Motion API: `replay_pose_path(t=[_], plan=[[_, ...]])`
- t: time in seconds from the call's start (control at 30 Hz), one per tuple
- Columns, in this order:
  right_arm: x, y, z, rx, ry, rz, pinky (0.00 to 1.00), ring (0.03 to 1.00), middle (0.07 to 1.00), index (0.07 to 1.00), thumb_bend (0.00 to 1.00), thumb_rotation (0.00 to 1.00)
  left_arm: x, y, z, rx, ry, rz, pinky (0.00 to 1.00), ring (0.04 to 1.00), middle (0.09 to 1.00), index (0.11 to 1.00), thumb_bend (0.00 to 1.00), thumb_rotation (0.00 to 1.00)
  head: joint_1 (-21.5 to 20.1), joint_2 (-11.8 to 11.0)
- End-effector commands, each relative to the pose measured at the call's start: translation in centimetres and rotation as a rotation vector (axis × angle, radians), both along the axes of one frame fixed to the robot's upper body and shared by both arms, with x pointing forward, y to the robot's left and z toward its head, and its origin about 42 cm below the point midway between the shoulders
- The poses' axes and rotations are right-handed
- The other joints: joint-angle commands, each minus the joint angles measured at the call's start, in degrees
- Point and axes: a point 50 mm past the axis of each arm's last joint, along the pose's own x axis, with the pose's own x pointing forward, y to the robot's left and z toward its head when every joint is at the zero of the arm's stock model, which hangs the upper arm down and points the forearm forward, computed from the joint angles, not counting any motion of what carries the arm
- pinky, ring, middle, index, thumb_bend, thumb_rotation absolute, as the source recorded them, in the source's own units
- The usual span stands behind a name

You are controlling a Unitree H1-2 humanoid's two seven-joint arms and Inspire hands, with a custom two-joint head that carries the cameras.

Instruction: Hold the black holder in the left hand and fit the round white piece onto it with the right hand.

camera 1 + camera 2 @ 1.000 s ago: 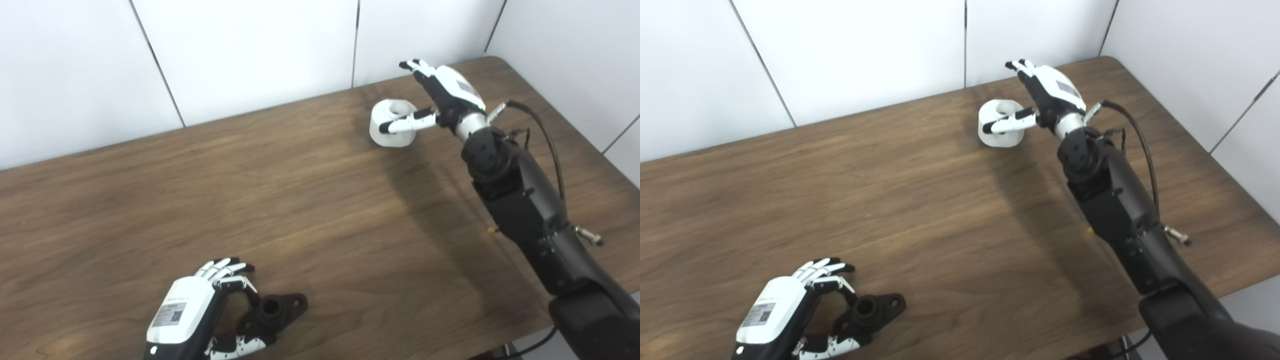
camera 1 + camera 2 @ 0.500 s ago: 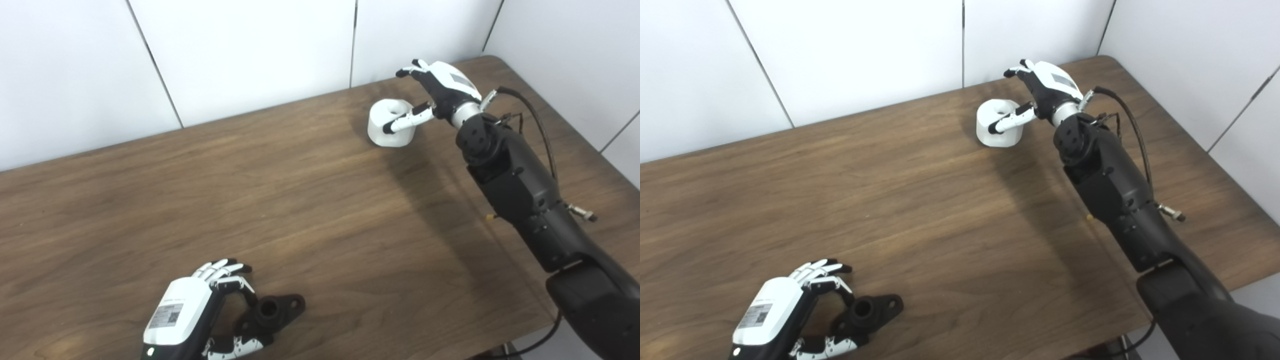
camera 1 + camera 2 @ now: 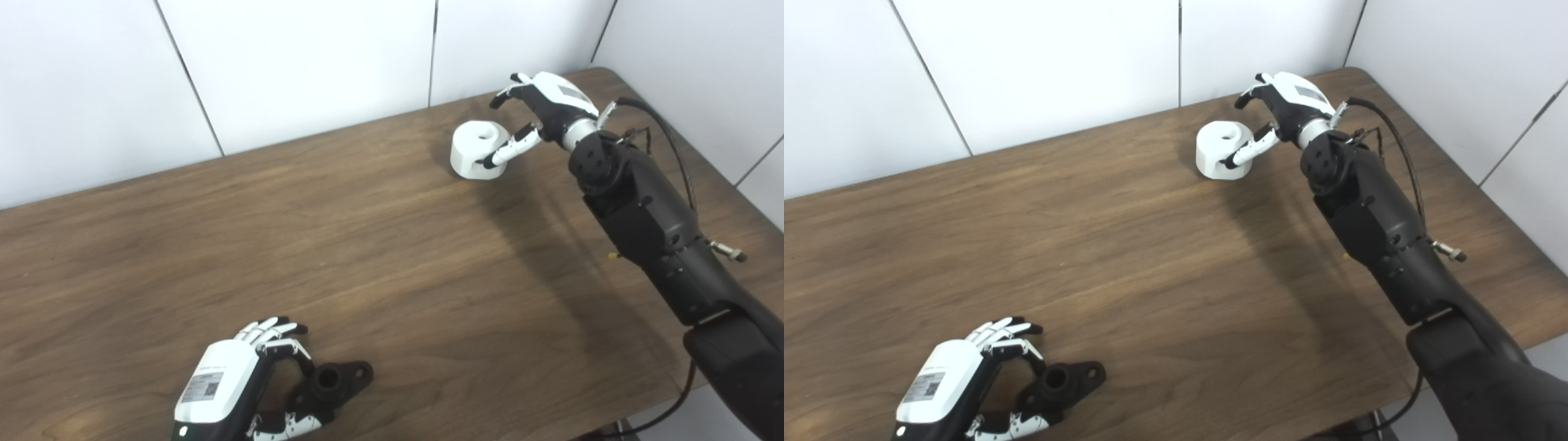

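- Round white piece (image 3: pixel 478 150) sits at the table's far right, with my right hand (image 3: pixel 547 109) spread around it: thumb low against its near side, fingers arched above, not yet closed.
- It looks rigid, light and smooth; I judge the side wall the best grip.
- My left hand (image 3: pixel 236 383) curls loosely around the black holder (image 3: pixel 334 383) at the near edge.
- Wooden table (image 3: pixel 343 245) lies flat, white wall panels behind.

left hand (image 3: pixel 217 386) label sticker, print unreadable
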Motion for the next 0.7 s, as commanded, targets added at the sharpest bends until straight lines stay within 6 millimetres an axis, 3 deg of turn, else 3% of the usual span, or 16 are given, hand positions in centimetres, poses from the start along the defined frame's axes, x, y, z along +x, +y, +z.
replay_pose_path(t=[0.0, 0.67], plan=[[0.35, -0.20, 2.30, -0.031, -0.082, -0.008, 0.93, 1.000, 0.980, 0.738, 0.95, 0.26, -0.85, 1.00, -1.43, 0.052, 0.091, 0.017, 0.88, 0.888, 0.817, 0.489, 0.51, 0.05, 0.03, 0.03], [0.32, 0.43, 1.52, -0.019, -0.073, 0.006, 0.93, 1.000, 0.956, 0.678, 0.88, 0.26, -0.82, 1.10, -1.27, 0.054, 0.087, 0.017, 0.87, 0.885, 0.814, 0.489, 0.51, 0.05, 0.02, 0.58]])
